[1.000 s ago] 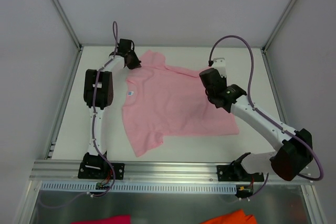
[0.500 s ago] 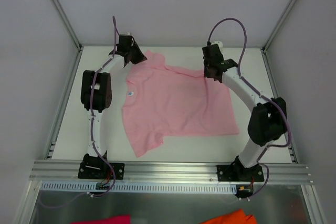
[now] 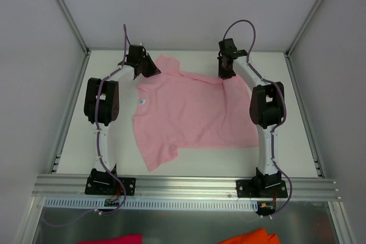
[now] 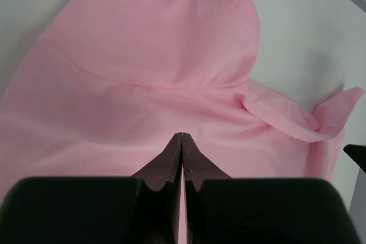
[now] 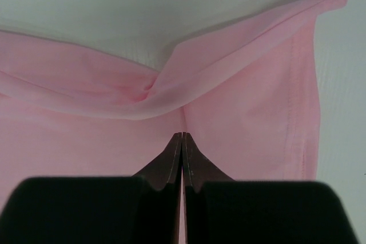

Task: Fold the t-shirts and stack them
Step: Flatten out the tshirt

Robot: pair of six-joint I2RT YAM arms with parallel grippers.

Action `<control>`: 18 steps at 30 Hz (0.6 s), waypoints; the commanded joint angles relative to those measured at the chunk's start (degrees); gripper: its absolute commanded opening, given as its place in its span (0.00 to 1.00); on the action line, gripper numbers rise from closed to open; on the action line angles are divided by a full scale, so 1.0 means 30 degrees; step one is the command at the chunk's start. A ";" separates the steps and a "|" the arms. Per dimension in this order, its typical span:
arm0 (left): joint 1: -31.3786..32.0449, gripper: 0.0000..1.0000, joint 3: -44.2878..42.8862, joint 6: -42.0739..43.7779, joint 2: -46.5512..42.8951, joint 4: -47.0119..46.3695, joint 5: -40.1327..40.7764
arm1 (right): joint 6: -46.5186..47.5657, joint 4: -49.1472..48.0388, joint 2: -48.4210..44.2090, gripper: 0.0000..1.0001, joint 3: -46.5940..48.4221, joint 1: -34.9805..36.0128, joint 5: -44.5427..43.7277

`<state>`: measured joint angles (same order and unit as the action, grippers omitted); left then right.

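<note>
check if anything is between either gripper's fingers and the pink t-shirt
Nothing visible is. The left gripper and the right gripper both have shut fingers, their tips a little above the t-shirt fabric along its far edge. Only cloth lies in front of them.
</note>
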<state>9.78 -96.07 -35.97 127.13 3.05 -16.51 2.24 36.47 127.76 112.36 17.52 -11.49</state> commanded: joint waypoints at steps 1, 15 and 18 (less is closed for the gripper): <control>0.0138 0.00 0.1287 0.0358 -0.2530 -0.1978 -0.1202 | 0.0250 0.1289 0.0357 0.01 0.1801 -0.0564 0.1246; 0.1191 0.00 0.8142 0.0329 -0.8682 -0.4412 -0.2319 | -0.0482 0.3081 0.4667 0.01 0.7168 -0.2060 0.4523; 0.2215 0.00 0.9376 0.0562 -0.9242 -0.4388 -0.2055 | -0.0570 0.2669 0.4990 0.01 0.7138 -0.2118 0.4766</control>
<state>14.00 -70.32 -35.81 101.82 -7.92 -22.06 1.50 43.40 141.88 131.57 11.29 -0.49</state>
